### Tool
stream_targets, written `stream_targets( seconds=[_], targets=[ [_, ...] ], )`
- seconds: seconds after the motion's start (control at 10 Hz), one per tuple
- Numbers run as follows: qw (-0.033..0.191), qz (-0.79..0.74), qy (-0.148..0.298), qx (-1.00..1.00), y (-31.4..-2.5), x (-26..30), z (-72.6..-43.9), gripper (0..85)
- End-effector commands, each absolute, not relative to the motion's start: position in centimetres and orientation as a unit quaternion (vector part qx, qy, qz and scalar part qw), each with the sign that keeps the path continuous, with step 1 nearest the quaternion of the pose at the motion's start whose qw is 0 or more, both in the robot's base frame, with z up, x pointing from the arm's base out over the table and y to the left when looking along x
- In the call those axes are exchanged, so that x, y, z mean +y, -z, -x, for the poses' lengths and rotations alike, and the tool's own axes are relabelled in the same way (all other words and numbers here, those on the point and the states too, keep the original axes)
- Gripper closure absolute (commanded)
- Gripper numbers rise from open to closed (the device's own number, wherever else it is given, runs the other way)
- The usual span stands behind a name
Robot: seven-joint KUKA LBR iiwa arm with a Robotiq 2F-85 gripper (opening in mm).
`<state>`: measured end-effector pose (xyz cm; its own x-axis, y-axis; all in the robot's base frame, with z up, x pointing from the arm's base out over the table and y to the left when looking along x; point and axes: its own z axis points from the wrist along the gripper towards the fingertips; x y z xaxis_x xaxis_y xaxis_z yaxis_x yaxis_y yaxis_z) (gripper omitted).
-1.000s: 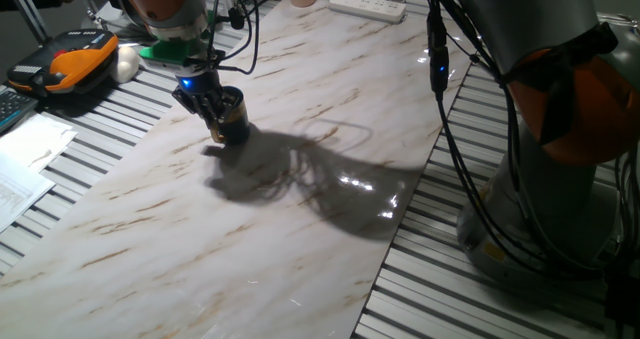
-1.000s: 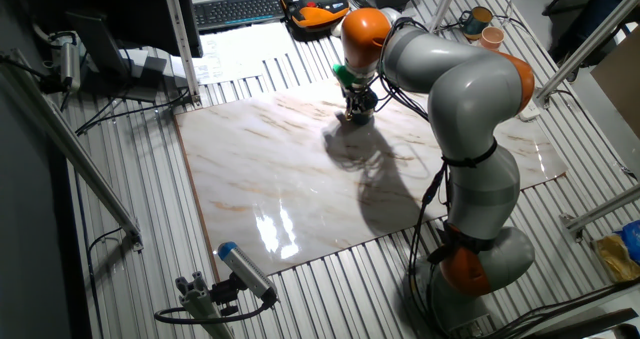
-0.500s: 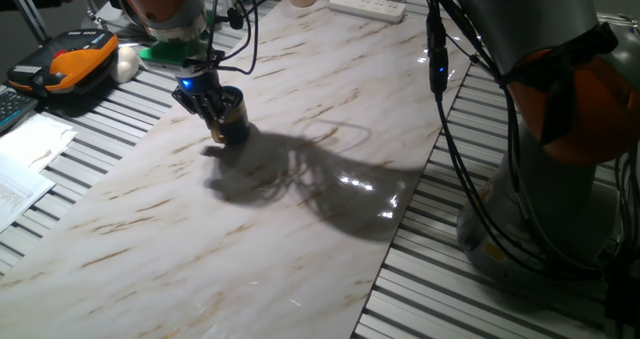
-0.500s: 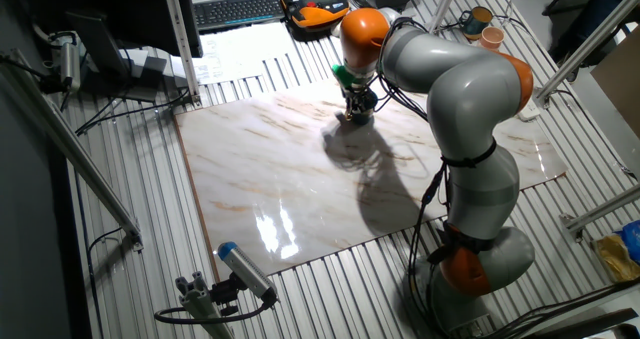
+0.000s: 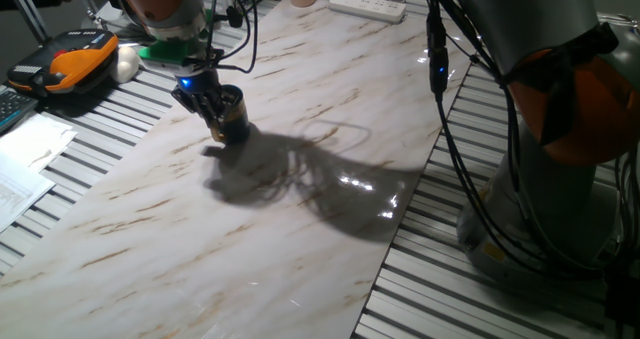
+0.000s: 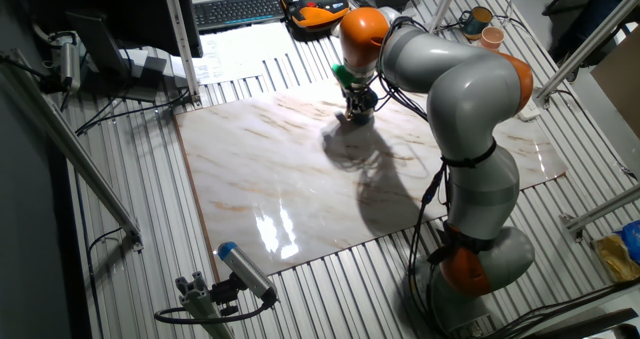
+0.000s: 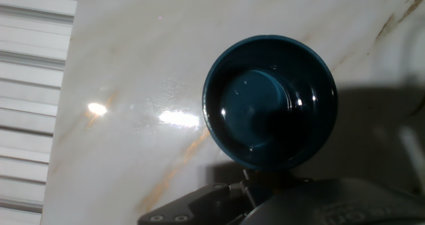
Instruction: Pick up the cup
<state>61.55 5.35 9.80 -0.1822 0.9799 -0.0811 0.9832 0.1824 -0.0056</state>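
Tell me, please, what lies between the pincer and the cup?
Nothing: in one fixed view, the pincer already stands around the cup on the marble table.

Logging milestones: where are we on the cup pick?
Done: the claw is down at the cup on the marble slab. In hand: closing around it; whether it grips can't be told. The hand view shows the cup upright. Left: lifting, since it looks seated on the slab.

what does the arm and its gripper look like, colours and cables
The arm has smooth grey-silver links with orange joints. Black cables run loose along it. Near the wrist sit a green ring and a small blue light. The gripper has black fingers.
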Motion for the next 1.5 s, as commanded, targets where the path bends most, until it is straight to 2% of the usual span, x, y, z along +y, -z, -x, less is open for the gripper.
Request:
stream_targets(
  seconds=[0.0, 1.4],
  targets=[
    [0.030, -0.639, 0.029, 0.768, -10.1, 5.4, -61.6, 85.0],
    [0.031, -0.619, 0.038, 0.784, -17.7, 7.5, -61.3, 85.0]
  ],
)
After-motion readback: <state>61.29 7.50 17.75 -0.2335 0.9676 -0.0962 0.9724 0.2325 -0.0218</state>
